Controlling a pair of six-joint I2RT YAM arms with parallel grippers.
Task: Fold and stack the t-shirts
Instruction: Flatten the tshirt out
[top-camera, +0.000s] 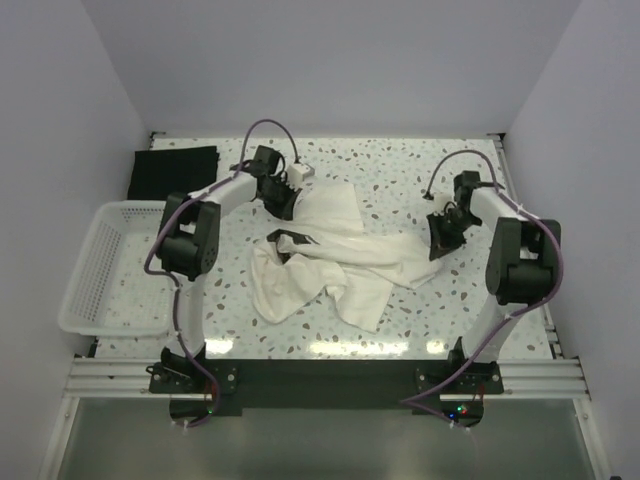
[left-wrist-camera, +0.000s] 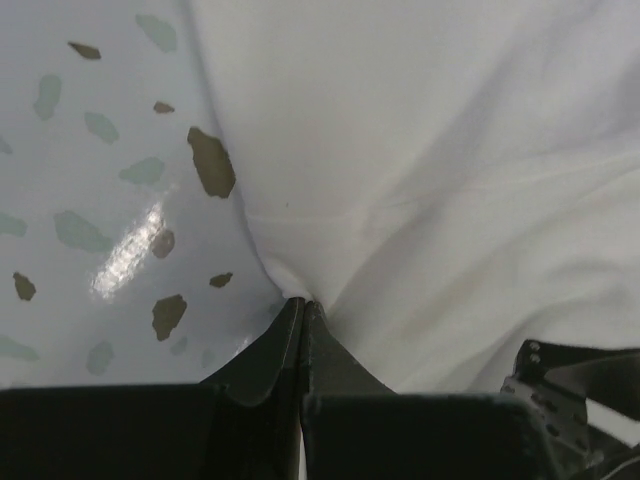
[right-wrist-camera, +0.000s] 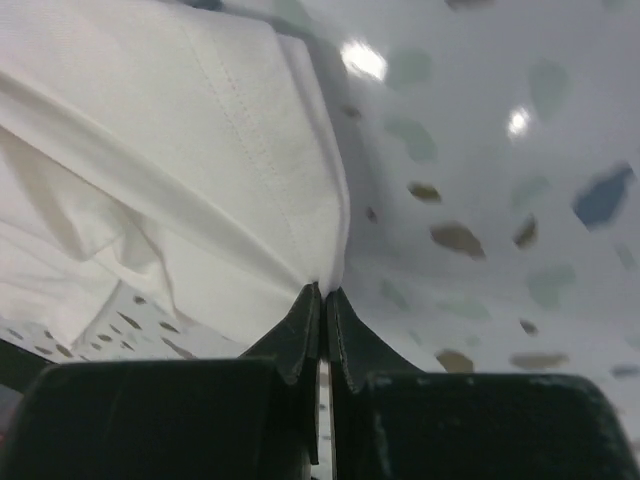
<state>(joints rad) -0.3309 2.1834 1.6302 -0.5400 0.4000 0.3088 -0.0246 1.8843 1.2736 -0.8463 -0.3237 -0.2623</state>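
Crumpled off-white cream cloth t-shirt (top-camera: 330, 262) lies long axis left to right, one arm at each end.
Far left lies the folded black cloth t-shirt (top-camera: 172, 170). Then the left gripper (left-wrist-camera: 303, 305), jaws pressed together, pinches the cream shirt's far-left edge. The right gripper (right-wrist-camera: 322, 292), likewise closed, nips its right hem, so flattening probably means pulling apart.

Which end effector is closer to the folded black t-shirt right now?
Left. The left end effector grips the cream t-shirt to the right of the black t-shirt; the right end effector pinches its opposite end, much farther right.
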